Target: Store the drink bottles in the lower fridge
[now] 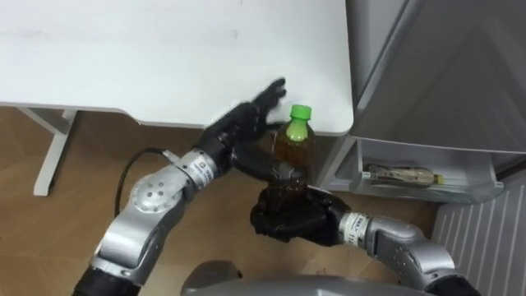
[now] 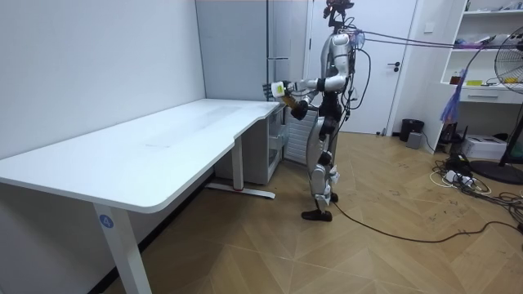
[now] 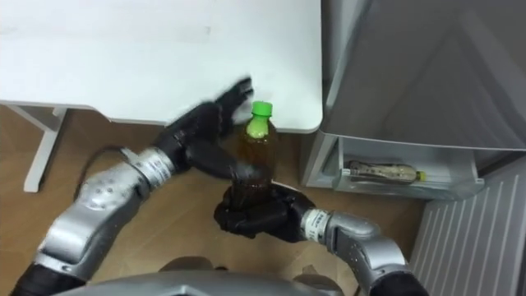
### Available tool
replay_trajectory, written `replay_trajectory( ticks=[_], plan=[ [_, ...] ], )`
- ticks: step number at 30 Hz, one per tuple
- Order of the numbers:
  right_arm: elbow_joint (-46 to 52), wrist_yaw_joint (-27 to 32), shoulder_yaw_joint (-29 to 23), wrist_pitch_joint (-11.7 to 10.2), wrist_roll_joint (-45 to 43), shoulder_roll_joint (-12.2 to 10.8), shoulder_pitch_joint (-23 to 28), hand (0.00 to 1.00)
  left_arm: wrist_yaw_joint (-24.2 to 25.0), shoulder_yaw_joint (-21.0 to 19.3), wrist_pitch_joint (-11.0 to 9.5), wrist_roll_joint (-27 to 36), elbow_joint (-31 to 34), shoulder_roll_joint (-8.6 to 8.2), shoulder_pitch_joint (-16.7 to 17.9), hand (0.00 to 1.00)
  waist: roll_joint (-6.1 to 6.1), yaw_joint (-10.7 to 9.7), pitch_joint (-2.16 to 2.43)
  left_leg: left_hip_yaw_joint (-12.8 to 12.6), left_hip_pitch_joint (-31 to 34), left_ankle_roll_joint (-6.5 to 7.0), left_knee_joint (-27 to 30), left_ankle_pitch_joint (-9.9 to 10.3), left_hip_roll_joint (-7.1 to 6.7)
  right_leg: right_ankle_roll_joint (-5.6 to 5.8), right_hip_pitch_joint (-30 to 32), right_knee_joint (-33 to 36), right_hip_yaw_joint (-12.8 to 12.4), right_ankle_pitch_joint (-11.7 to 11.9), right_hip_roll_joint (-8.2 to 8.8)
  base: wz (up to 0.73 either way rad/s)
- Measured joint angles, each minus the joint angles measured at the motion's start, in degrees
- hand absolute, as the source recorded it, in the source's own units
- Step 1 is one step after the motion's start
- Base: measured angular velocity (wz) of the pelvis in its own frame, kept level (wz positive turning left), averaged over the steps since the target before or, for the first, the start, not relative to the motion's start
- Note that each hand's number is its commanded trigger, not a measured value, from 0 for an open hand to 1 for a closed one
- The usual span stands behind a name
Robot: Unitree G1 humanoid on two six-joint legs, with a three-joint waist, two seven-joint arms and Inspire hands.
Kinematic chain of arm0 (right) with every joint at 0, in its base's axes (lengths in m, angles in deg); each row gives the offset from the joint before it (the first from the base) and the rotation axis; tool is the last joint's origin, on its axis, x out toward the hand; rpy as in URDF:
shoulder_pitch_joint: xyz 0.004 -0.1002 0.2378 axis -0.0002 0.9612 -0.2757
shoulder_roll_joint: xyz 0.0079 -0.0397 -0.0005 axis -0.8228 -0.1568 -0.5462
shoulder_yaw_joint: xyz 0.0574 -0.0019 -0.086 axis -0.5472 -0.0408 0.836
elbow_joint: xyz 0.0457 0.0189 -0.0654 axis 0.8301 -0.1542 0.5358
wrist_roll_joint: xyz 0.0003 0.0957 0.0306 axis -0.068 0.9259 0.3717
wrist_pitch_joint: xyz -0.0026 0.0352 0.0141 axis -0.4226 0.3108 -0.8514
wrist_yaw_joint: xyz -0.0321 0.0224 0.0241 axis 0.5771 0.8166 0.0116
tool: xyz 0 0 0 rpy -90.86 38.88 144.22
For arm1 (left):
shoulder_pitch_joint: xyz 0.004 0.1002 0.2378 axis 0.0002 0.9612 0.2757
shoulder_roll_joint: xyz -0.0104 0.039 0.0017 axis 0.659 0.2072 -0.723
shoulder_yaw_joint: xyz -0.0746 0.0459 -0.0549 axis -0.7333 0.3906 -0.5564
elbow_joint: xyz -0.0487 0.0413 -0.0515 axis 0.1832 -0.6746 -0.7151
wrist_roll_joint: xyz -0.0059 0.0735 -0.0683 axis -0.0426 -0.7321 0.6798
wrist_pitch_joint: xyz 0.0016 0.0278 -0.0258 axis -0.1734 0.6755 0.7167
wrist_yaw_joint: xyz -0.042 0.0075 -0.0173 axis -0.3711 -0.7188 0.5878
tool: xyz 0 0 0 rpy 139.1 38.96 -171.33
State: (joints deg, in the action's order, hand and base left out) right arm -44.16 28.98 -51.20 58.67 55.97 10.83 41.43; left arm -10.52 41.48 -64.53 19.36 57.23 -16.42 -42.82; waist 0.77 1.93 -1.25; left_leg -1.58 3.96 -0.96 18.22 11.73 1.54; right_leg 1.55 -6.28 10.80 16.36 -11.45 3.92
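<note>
A drink bottle (image 1: pixel 294 145) with brown liquid and a green cap stands upright in front of me, just off the white table's near corner. My right hand (image 1: pixel 288 217) is shut round its lower part from below. On the bottle's left side lies my left hand (image 1: pixel 241 128), fingers straight and pointing towards the table, thumb resting against the bottle. The grey fridge (image 1: pixel 436 74) stands directly to the right. Its lower compartment is open, showing a pale shelf (image 1: pixel 427 194). In the room view I stand to the right of the table's far end, in front of the fridge, holding the bottle (image 2: pixel 280 88) at chest height.
Another bottle (image 1: pixel 400 174) lies on its side in the open shelf. The white table (image 1: pixel 164 57) spans the upper left, with its leg (image 1: pixel 53 152) on the wooden floor. A ribbed white panel (image 1: pixel 485 247) is at the lower right.
</note>
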Motion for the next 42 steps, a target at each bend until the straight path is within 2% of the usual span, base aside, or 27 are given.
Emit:
replay_trajectory(
  ticks=[1,2,4,8,13,20,22,26,29,32,35,39,42],
  plan=[
    [0.0,0.0,0.0,0.0,-0.1,0.0,0.3,1.0,-0.2,-1.0,-1.8,1.4,1.5,-0.42,-0.4,0.0,0.04,0.1,-0.03,0.0,-0.4,0.07,-0.3,-0.1,-0.08,0.04,-0.3,-0.1,0.0,0.0,0.07,0.0],
    [0.0,0.0,0.0,0.0,-0.2,-0.1,0.8,1.0,-0.4,-2.5,-4.8,3.5,3.5,-1.52,-1.2,0.0,0.06,0.1,-0.03,-0.2,-1.4,0.13,-1.0,-0.2,-0.2,0.15,-0.9,-0.2,-0.1,-0.1,0.19,-0.04],
    [0.0,-0.1,0.0,0.0,-0.5,-0.2,1.2,1.0,-0.6,-3.6,-7.0,6.3,4.6,-2.02,-1.3,0.0,0.0,0.2,0.09,-0.7,-2.8,0.12,-1.8,-0.2,-0.19,0.3,-1.7,-0.2,-0.6,-0.2,0.25,-0.11],
    [0.0,-0.1,-0.8,0.0,-0.5,-0.2,1.2,1.0,-0.8,-3.4,-6.1,7.2,4.5,-2.14,-0.1,0.0,0.14,0.1,0.33,-0.9,-3.8,-0.04,-2.4,-0.3,-0.13,0.38,-2.1,-0.2,-0.6,-0.2,0.23,-0.03],
    [0.3,0.0,-2.5,0.0,-0.1,-0.1,1.3,1.0,-1.0,-4.1,-6.0,8.2,4.5,-2.16,0.4,0.0,0.18,0.3,0.38,-0.9,-3.8,-0.06,-2.4,-0.3,-0.14,0.37,-1.9,-0.1,-0.6,-0.2,0.27,0.0],
    [0.2,-0.1,-5.8,-0.8,-0.2,-0.3,2.8,1.0,-3.2,-9.0,-6.1,8.6,4.9,-3.54,0.2,0.0,-0.1,1.9,0.45,-0.7,-4.3,-0.06,-2.2,-0.3,-0.18,0.37,-2.8,-0.3,-0.5,-0.2,0.23,0.01],
    [0.1,-0.1,-6.3,-0.9,-0.3,-0.3,3.6,1.0,-4.6,-10.4,-6.3,8.6,5.6,-4.12,0.2,0.0,-0.39,2.6,0.58,-0.7,-4.8,-0.06,-2.5,-0.3,-0.18,0.37,-3.1,-0.3,-0.6,-0.2,0.22,0.0],
    [-0.8,-0.1,-6.7,-1.1,-0.6,0.4,4.0,1.0,-8.9,-12.8,-8.0,8.4,6.1,-4.25,0.2,0.0,-1.45,3.2,0.28,-0.8,-6.0,-0.07,-2.9,-0.3,-0.17,0.38,-3.8,-0.3,-0.7,-0.2,0.22,-0.02],
    [-0.8,-0.1,-8.6,-1.2,-0.8,0.0,5.8,1.0,-12.8,-14.8,-8.3,7.5,6.1,-4.63,0.5,0.0,-1.8,3.5,0.46,-0.8,-6.0,-0.1,-3.0,-0.3,-0.2,0.45,-3.8,-0.4,-0.7,-0.3,0.22,-0.02],
    [-1.0,-0.1,-10.1,-1.2,-1.0,0.1,7.4,1.0,-15.9,-17.4,-8.6,5.6,5.8,-4.76,1.7,0.0,-1.65,3.4,0.48,-0.8,-5.3,-0.12,-2.7,-0.3,-0.29,0.31,-3.7,-1.2,-0.6,-0.5,0.22,0.0],
    [-1.1,0.6,-13.3,-1.2,-2.1,-0.1,9.3,1.0,-17.5,-20.7,-8.6,5.4,2.8,-4.53,3.3,0.0,-1.57,3.5,0.55,-0.9,-5.4,-0.09,-2.8,-0.4,-0.43,0.32,-3.6,-1.3,-0.7,-0.5,0.3,-0.01],
    [-1.3,2.0,-17.4,-1.1,-2.1,-0.3,11.2,1.0,-21.0,-24.8,-8.1,5.4,-1.2,-4.67,5.6,0.0,-0.47,3.9,1.28,-0.9,-5.3,-0.12,-3.0,-0.3,-0.45,0.3,-3.7,-2.1,-0.7,-0.5,0.25,-0.01],
    [-1.5,3.2,-18.9,-1.1,-1.6,-0.1,11.4,1.0,-23.6,-25.3,-8.1,5.6,-4.8,-4.64,6.2,0.0,-0.55,4.7,1.25,-0.9,-5.6,-0.12,-3.1,-0.3,-0.44,0.29,-3.8,-2.0,-0.8,-0.5,0.22,-0.01]
  ],
)
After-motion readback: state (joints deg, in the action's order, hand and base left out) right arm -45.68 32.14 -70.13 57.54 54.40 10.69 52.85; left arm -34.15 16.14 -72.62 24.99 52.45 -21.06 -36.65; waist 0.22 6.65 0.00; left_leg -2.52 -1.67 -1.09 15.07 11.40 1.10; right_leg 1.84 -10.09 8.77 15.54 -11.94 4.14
